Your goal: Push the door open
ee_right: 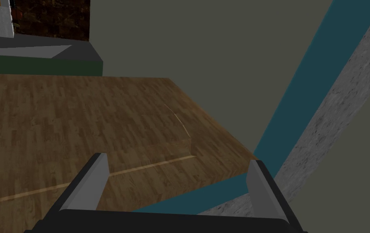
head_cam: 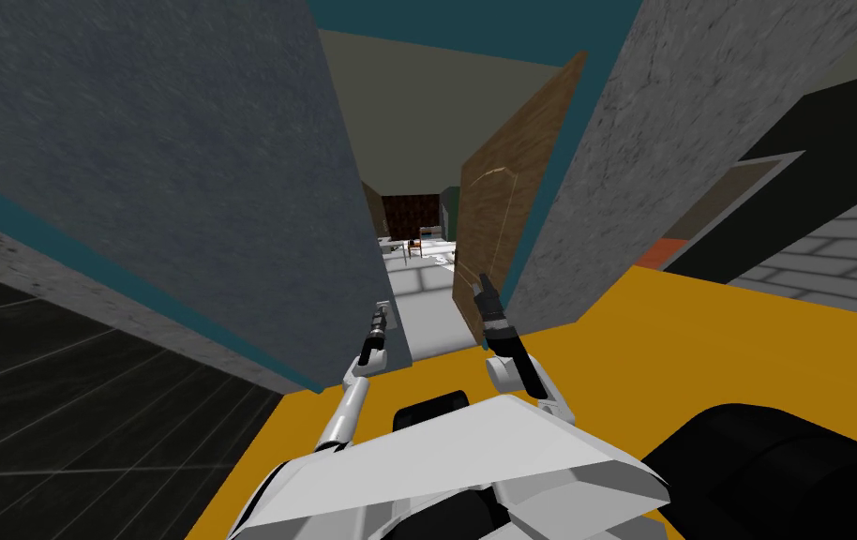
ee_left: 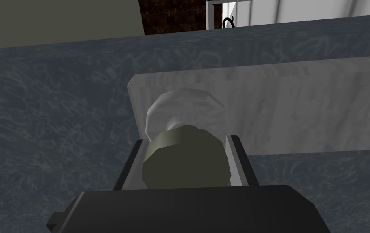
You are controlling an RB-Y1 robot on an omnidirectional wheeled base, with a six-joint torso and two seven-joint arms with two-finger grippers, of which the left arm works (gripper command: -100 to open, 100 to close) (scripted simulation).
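Mid-push on the blue-grey door on the left, held by its knob; brown wood-grain door panel (head_cam: 511, 202) standing ajar on the right of the opening and angled away into the room beyond, next to the teal frame strip (ee_right: 301, 101) and mottled grey wall (head_cam: 623, 169). Reaching forward with right gripper (head_cam: 485, 286) at the wood panel's lower near edge, close against the wood; cannot tell actual contact. Fingers spread wide with nothing between them, aimed along the wood face, open and idle, not used for the push. Right forearm raised from the elbow, wrist pointing up the panel. Left gripper (head_cam: 381, 314) out ahead at the end of the blue-grey textured door on the left of the opening, clenched on a dull olive round knob (ee_left: 186, 159) set on a pale rounded base (ee_left: 184, 105) and a light grey plate (ee_left: 301, 109), fingers pressing both sides of the knob. Held there to push the door open by its knob. Left arm stretched nearly straight and low. Judged partway done: gap wide enough to see through, more swing needed. Next: move forward, pushing the blue-grey door further open with the left gripper.
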